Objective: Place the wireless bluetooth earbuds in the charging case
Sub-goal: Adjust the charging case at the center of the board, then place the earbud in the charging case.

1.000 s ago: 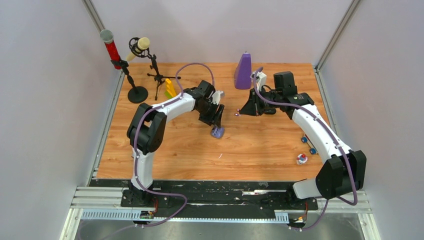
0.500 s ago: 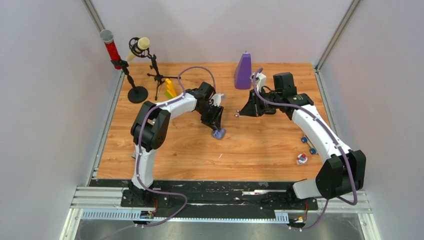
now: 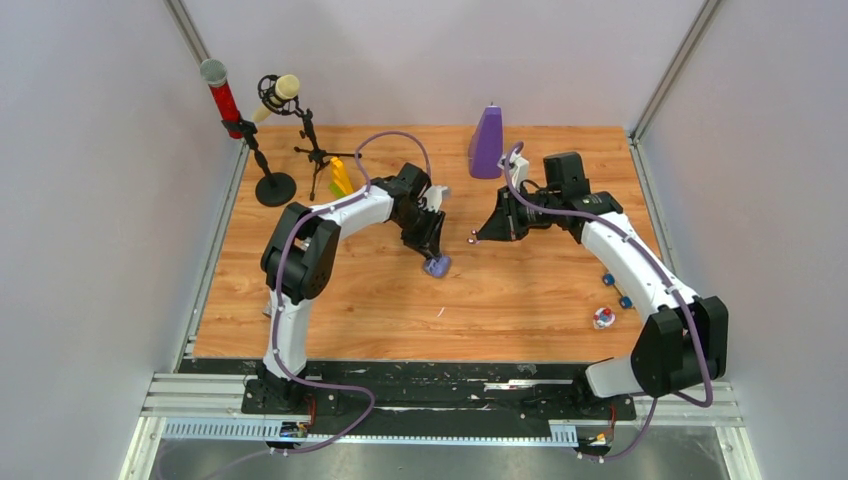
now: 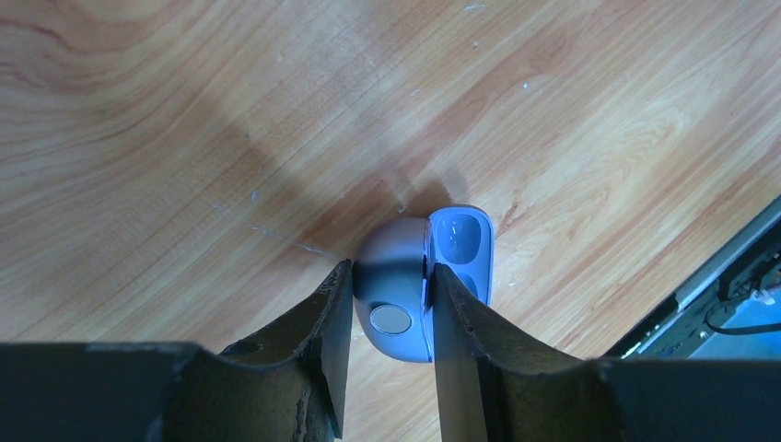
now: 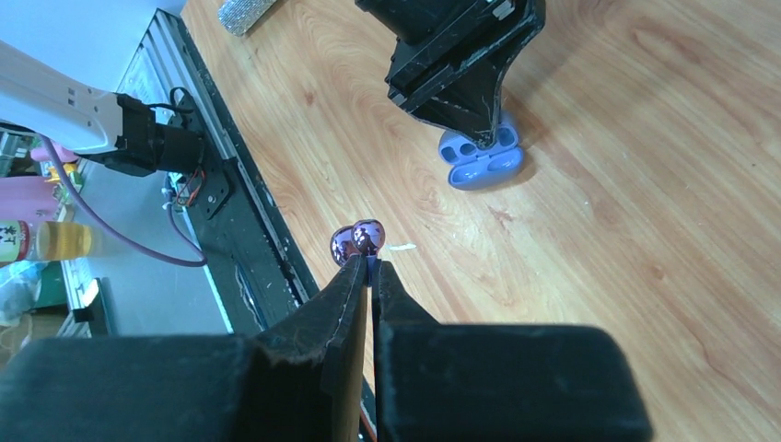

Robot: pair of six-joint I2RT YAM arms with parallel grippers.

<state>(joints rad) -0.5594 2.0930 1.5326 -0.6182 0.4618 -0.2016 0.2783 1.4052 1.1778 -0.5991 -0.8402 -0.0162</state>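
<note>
The pale purple charging case (image 4: 396,285) lies open on the wooden table, its two sockets (image 4: 458,241) facing up. My left gripper (image 4: 391,272) stands over it with one finger on each side of the rounded half, shut on it. In the top view the case (image 3: 437,266) sits just under the left gripper (image 3: 433,255). To its right, above the table, my right gripper (image 5: 366,262) is shut on a glossy purple earbud (image 5: 357,242) at its fingertips. From the right wrist the case (image 5: 481,161) shows ahead, under the left fingers (image 5: 460,55). No black earbuds show.
A purple cone-shaped object (image 3: 487,142) stands at the back. Two microphone stands (image 3: 272,185) (image 3: 318,150) and a yellow item (image 3: 340,177) are at the back left. Small blue pieces (image 3: 617,290) and a red-white one (image 3: 602,318) lie at the right.
The left jaws have narrowed onto the charging case. The right arm has shifted slightly left and nearer with the earbud still in its tips.
</note>
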